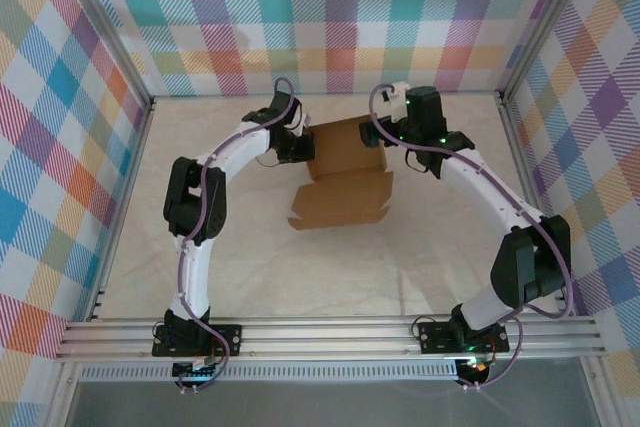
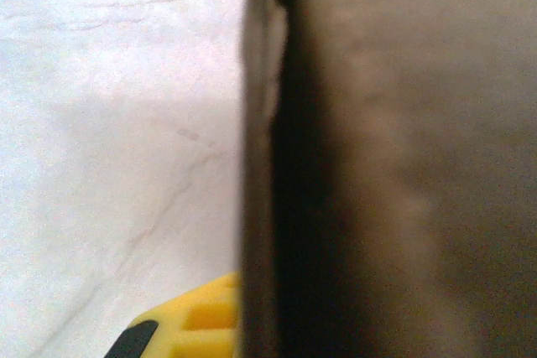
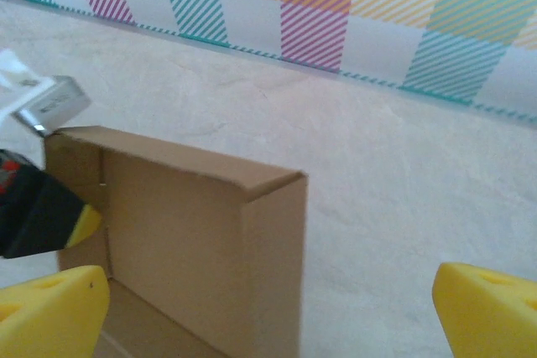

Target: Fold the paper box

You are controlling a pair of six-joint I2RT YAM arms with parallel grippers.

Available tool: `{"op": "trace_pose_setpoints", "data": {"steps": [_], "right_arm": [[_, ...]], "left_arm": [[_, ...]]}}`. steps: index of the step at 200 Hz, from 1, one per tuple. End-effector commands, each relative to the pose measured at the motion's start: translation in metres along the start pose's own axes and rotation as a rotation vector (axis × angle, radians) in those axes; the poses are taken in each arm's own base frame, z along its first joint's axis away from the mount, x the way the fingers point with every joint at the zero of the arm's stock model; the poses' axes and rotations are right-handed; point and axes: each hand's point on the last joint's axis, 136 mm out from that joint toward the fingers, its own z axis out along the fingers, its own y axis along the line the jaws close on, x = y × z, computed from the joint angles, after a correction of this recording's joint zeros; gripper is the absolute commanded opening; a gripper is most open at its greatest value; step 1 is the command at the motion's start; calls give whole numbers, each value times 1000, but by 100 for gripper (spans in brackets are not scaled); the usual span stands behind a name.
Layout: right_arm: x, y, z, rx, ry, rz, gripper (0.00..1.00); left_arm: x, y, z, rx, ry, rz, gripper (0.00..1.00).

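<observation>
Pinching the paper box mid-table by its nine-o'clock wall, my left gripper is pressed together. My right gripper is spread wide at its three-o'clock wall (the nearer arm there). Its lid flap lies flat toward six.

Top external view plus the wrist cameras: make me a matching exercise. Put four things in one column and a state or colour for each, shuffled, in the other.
Column one:
1. left gripper
2. right gripper
3. paper box
4. back wall

Column two:
A. plaid in many colours
B. open
C. plain brown, partly folded
D. shut on the paper box

Pairs: 1-D, 2-B, 3-C, 4-A
</observation>
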Motion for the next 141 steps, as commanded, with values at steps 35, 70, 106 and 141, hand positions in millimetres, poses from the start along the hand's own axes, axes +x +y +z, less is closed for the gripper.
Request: {"op": "trace_pose_setpoints", "data": {"steps": [35, 70, 106, 141], "right_arm": [[29, 30, 10, -178, 63, 174, 98], [45, 30, 20, -184, 98, 201, 98], [55, 27, 24, -166, 115, 191, 98], [64, 27, 27, -162, 143, 169, 98]], "left_arm": [[62, 50, -73, -347, 256, 126, 0], [84, 69, -76, -457, 437, 187, 0], [100, 80, -50, -462, 609, 221, 0], [104, 86, -31, -461, 739, 261, 7]]}}
